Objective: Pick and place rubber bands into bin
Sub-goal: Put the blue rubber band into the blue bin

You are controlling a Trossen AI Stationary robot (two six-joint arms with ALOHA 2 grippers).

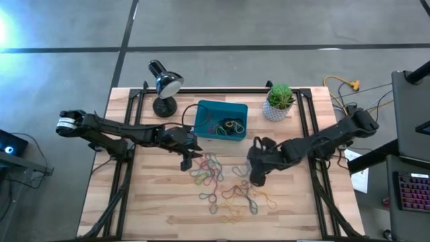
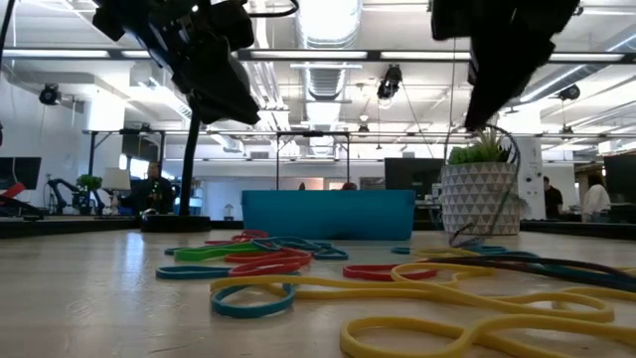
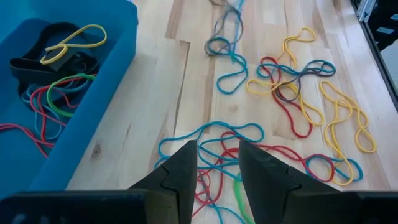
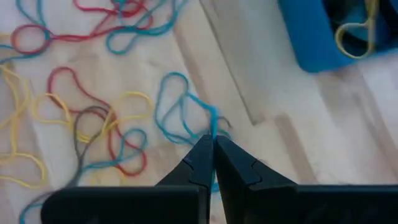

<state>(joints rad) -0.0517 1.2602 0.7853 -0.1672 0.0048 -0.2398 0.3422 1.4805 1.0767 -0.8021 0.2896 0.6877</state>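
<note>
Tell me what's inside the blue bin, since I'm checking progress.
The bin holds a few rubber bands: yellow, red, green, blue, and a wide black one. Its wall hides part of the floor, so more could lie there. Most bands remain on the table.

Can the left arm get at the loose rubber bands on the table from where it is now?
Probably yes. The left gripper hangs open above the near edge of the rubber bands, with nothing between. The bin lies off to one side.
</note>
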